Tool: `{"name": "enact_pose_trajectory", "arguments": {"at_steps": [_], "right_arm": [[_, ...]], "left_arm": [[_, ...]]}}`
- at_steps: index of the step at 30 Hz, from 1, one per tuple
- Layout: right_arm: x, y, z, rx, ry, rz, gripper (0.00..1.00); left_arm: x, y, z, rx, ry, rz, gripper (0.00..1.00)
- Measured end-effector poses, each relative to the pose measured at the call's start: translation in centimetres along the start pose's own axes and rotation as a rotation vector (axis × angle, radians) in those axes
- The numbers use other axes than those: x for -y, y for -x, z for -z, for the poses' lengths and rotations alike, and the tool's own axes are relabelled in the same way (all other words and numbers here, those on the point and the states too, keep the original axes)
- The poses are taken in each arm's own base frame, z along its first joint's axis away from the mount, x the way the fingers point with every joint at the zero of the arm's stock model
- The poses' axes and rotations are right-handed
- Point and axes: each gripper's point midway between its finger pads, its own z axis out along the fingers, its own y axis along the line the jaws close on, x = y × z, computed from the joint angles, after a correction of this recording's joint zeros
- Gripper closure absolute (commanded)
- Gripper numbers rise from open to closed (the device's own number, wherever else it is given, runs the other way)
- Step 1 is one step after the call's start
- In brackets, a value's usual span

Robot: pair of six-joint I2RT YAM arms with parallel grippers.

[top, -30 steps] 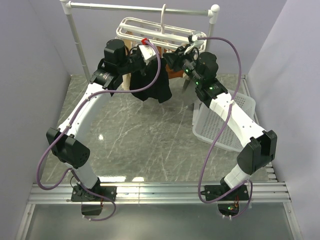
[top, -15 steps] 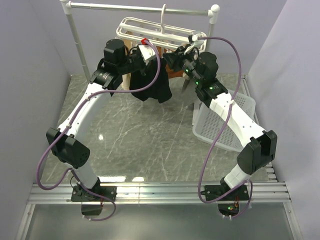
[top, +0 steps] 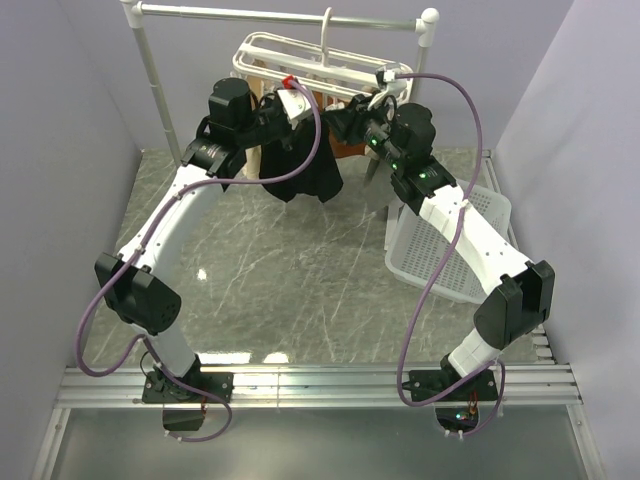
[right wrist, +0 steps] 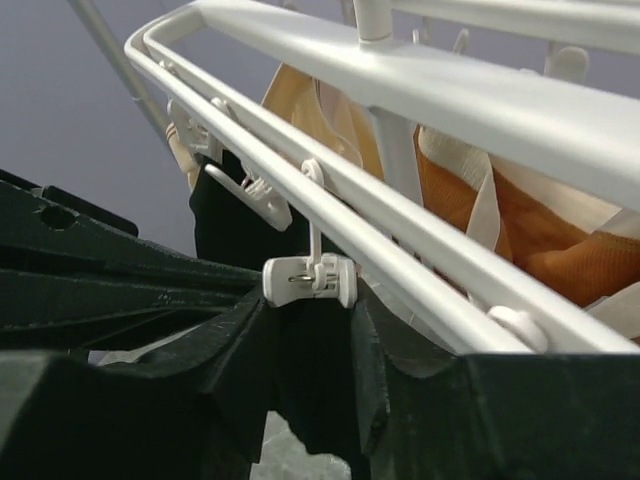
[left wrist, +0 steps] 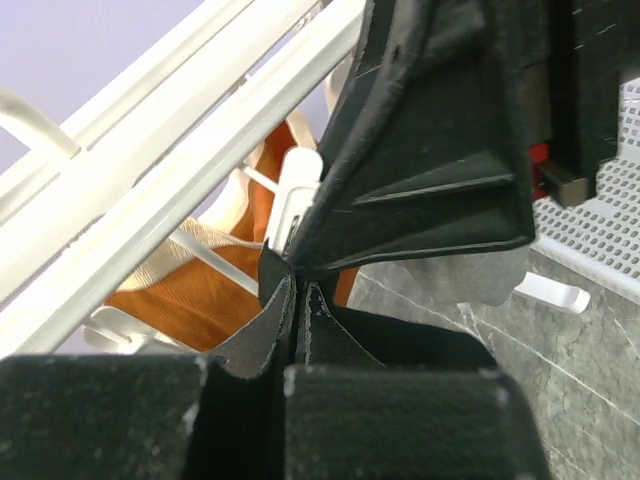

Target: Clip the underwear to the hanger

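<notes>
The black underwear (top: pixel 305 175) hangs below the front bar of the white hanger (top: pixel 285 55). My left gripper (top: pixel 296 112) is shut on its upper edge; in the left wrist view the pads (left wrist: pixel 297 290) pinch a fold of the black cloth just under a white clip (left wrist: pixel 293 205). From the right, my right gripper (top: pixel 336 118) reaches the same bar. Its fingertips (right wrist: pixel 310 300) touch both sides of a small white clip (right wrist: pixel 310 280), and the underwear (right wrist: pixel 315 380) hangs straight down beneath that clip.
An orange garment (right wrist: pixel 540 240) and a tan one (right wrist: pixel 300 100) hang on the hanger behind the bar. The hanger hooks on a metal rail stand (top: pixel 280 15). A white laundry basket (top: pixel 450 250) sits at the right, under the right arm.
The right gripper's jaws have eased slightly apart around the clip. The underwear's lower hem has shifted a little. Both arms have stayed in place.
</notes>
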Motion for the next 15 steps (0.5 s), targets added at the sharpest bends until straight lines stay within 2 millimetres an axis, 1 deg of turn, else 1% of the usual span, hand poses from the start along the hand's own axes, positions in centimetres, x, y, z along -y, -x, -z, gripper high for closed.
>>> {"name": "enact_pose_trajectory", "arguments": {"at_steps": [1,6,7,15], "right_arm": [[0.1,-0.2,0.0,-0.008,-0.003,-0.002,0.56],[0.5,-1.3,0.3,-0.051,-0.024,-0.019,0.49],[0.6,-1.3,0.3,-0.053,-0.028,-0.021,0.45],[1.1,-1.4,0.4,-0.057,-0.046,-0.042,0.33]], "left_arm": [[0.0,-0.2,-0.1,-0.002,0.0,0.003,1.0],[-0.1,-0.8,-0.1,-0.015,-0.001,0.015,1.0],[-0.1,-0.9,-0.1,-0.016,-0.001,0.017,1.0],[-0.2,-0.9,-0.1,-0.015,0.002,0.015,1.0]]}}
